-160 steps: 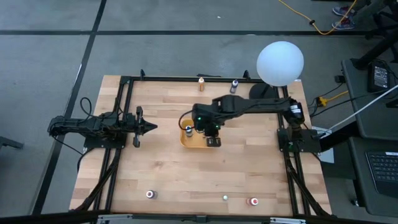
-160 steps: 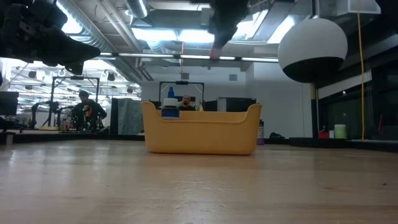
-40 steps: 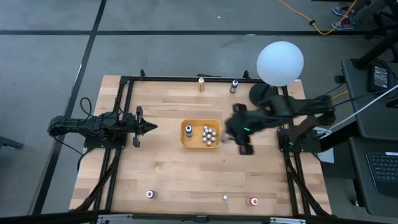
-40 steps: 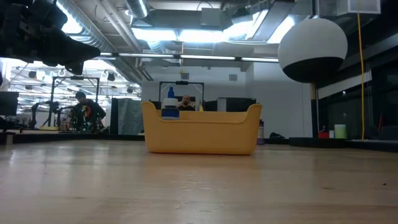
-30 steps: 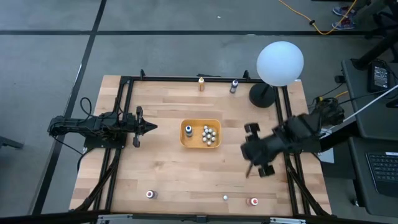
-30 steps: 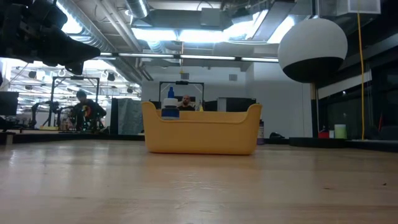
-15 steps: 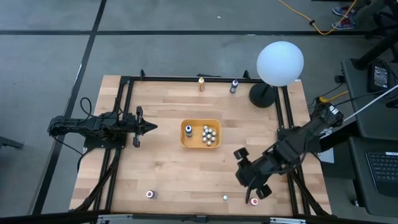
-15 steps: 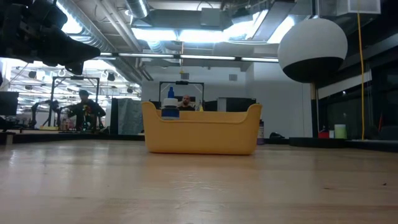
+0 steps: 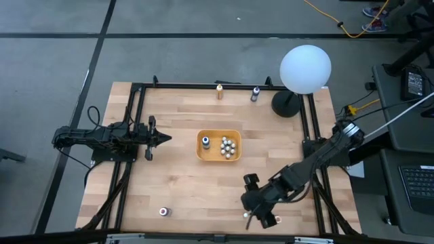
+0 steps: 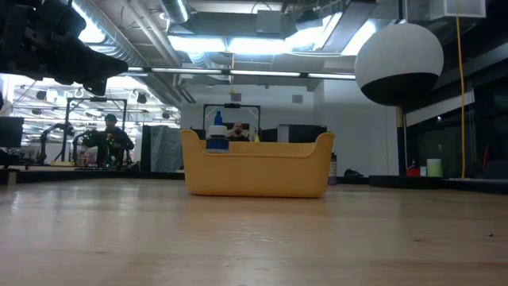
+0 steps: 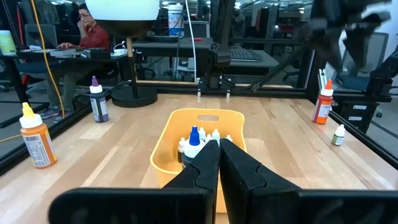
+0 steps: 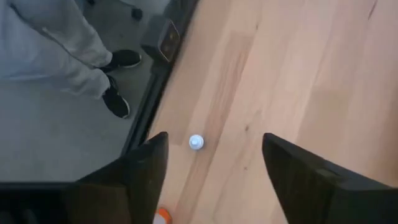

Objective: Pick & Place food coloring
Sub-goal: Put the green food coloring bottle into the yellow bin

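Wooden surface carries a yellow tray of food coloring; right gripper, fingers spread, hovers over a white-capped bottle; left gripper waits clenched.

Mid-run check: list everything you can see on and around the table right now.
rectangular plastic tray: one, orange-yellow, table centre
food coloring bottles in the tray: several, white-capped, plus one blue-capped bottle
far-edge bottles: two, orange bottle and dark bottle
near-edge bottles: three, pale-capped bottle, small white bottle, red-orange bottle
globe lamp: one, white, far right corner
person's legs: grey trousers, dark shoes, beside the table
left hand: shut, left of the tray
right hand: open, above the small white bottle
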Motion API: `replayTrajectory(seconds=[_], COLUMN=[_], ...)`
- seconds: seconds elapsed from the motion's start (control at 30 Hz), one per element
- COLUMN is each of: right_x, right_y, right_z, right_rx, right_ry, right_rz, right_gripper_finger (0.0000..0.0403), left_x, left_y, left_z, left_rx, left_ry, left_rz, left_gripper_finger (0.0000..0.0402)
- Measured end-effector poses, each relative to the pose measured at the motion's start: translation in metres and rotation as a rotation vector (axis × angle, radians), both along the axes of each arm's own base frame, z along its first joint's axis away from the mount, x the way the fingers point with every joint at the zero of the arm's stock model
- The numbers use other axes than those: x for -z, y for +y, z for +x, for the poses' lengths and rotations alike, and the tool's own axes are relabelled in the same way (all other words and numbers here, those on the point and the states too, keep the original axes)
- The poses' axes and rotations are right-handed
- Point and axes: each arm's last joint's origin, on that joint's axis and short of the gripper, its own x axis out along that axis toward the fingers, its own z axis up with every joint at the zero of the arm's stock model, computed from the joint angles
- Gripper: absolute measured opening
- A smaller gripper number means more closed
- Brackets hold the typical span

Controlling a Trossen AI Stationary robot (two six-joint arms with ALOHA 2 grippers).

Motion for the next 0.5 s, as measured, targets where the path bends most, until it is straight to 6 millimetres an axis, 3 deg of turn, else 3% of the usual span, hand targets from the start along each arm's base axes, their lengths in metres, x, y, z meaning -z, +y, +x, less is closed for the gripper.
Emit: replayTrajectory(seconds=[0.17,0.5], right_x=[0.035,0.091], right_y=[0.013,0.029], right_z=[0.016,0.034], right_rx=[0.113,0.264], right_ry=[0.089,0.263], right_rz=[0.02,0.071], right_gripper_finger=[0.0285,0.0277], left_x=[0.0,0.0], left_y=[0.0,0.0], left_z=[0.0,0.0], left_rx=[0.0,0.0], left_ry=[0.0,0.0], left_rz=[0.0,0.0], left_gripper_finger=[0.0006,0.001])
